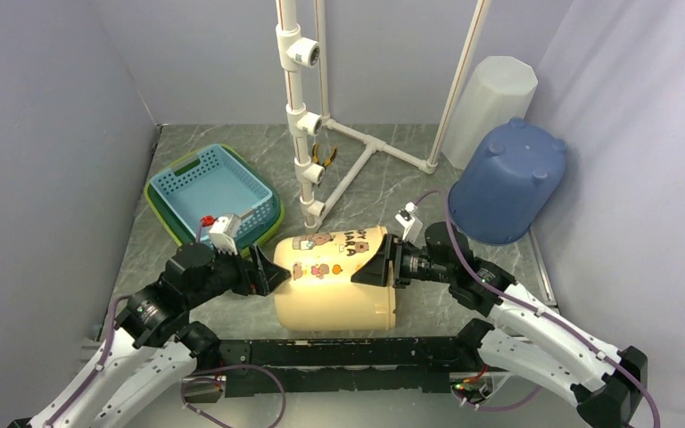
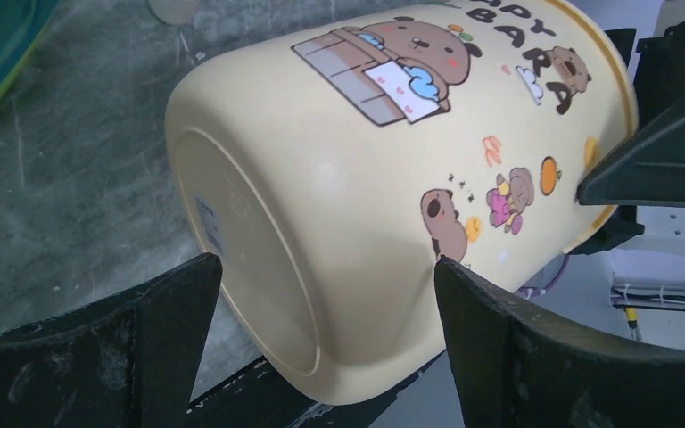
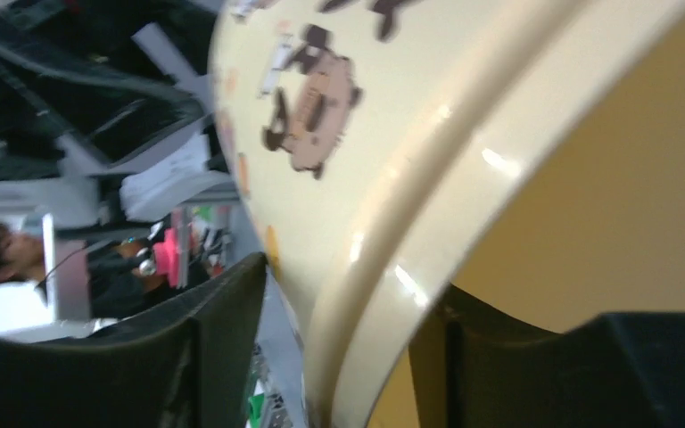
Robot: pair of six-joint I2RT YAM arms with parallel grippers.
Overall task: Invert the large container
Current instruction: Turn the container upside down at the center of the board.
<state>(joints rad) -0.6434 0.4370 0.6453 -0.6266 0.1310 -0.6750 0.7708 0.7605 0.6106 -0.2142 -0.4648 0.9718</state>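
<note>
The large container (image 1: 334, 276) is a cream tub with cartoon bears. It lies on its side near the table's front edge, base to the left and mouth to the right. My left gripper (image 1: 272, 272) is open, its fingers spread wide on either side of the base (image 2: 259, 267) and close to it. In the left wrist view the gripper (image 2: 328, 263) frames the tub (image 2: 366, 178). My right gripper (image 1: 376, 261) straddles the rim, one finger inside and one outside (image 3: 352, 285). The rim (image 3: 410, 205) fills the right wrist view, which is blurred.
A blue bucket (image 1: 508, 183) stands upside down at the back right, with a white tub (image 1: 491, 107) behind it. A teal basket (image 1: 214, 192) sits at the back left. A white pipe frame (image 1: 308, 134) stands behind the container. A black rail (image 1: 339, 352) runs along the front.
</note>
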